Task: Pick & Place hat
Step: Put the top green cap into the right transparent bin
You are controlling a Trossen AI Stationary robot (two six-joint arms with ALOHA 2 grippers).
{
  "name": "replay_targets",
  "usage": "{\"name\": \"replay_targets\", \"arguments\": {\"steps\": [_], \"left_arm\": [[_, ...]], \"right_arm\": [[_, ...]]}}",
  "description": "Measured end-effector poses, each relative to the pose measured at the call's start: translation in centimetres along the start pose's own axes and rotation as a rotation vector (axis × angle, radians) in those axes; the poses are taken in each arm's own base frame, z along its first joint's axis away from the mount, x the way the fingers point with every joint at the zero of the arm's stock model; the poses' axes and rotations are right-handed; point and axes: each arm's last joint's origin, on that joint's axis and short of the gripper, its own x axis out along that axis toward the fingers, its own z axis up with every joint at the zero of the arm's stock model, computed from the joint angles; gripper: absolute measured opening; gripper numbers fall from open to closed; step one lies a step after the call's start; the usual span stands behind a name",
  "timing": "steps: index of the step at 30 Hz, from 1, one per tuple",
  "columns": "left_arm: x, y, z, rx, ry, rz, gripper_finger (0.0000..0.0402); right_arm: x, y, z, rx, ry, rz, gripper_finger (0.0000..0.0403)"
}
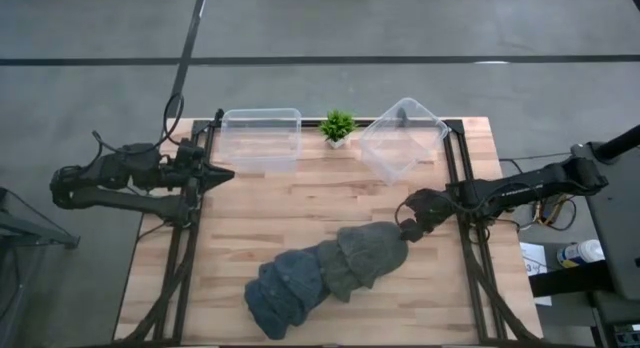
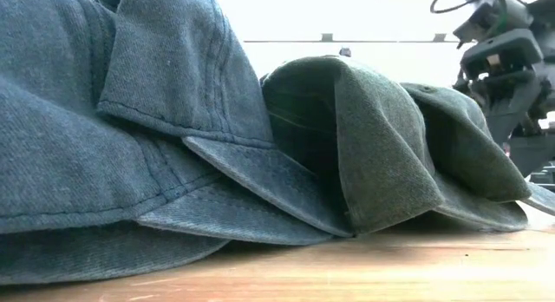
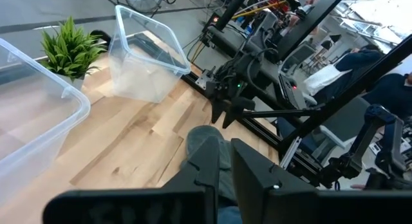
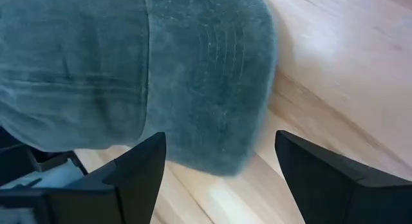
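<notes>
A row of overlapping denim-like caps, blue-grey and dull green [image 1: 325, 273], lies diagonally across the light wooden bench [image 1: 260, 218], running from the near left-centre up toward the right side. In the low view the soft crowns and stitched brims [image 2: 260, 154] lean one on the next, resting flat on the wood.

The right gripper [image 1: 410, 226] sits low at the upper right end of the row, just beside the last cap. Its wrist view shows the jaws spread wide, one dark finger [image 4: 138, 176] on each side of the rounded blue-green brim [image 4: 206, 76], which lies on the bench between them; whether the fingers touch the fabric cannot be told.

The left gripper [image 1: 220, 174] hangs at the left edge of the bench, well apart from the caps, its jaws pressed nearly together in its own wrist view [image 3: 222, 169].

At the far edge stand two clear plastic bins, one upright rectangular one [image 1: 262, 136] and one also upright but turned at an angle, with a small green potted plant [image 1: 337, 126] between them.
</notes>
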Motion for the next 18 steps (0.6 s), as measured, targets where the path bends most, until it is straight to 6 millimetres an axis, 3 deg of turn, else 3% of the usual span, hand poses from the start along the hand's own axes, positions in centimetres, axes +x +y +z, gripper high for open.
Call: {"name": "replay_targets", "arguments": {"steps": [10, 18], "left_arm": [[0.0, 0.0, 0.0, -0.026, -0.002, 0.002, 0.0035], [0.0, 0.0, 0.0, -0.038, -0.002, 0.003, 0.0035]], "right_arm": [[1.5, -2.4, -0.5, 0.024, -0.003, 0.022, 0.0281], [1.8, -2.1, -0.3, 0.012, -0.036, 0.129, 0.0259]]}}
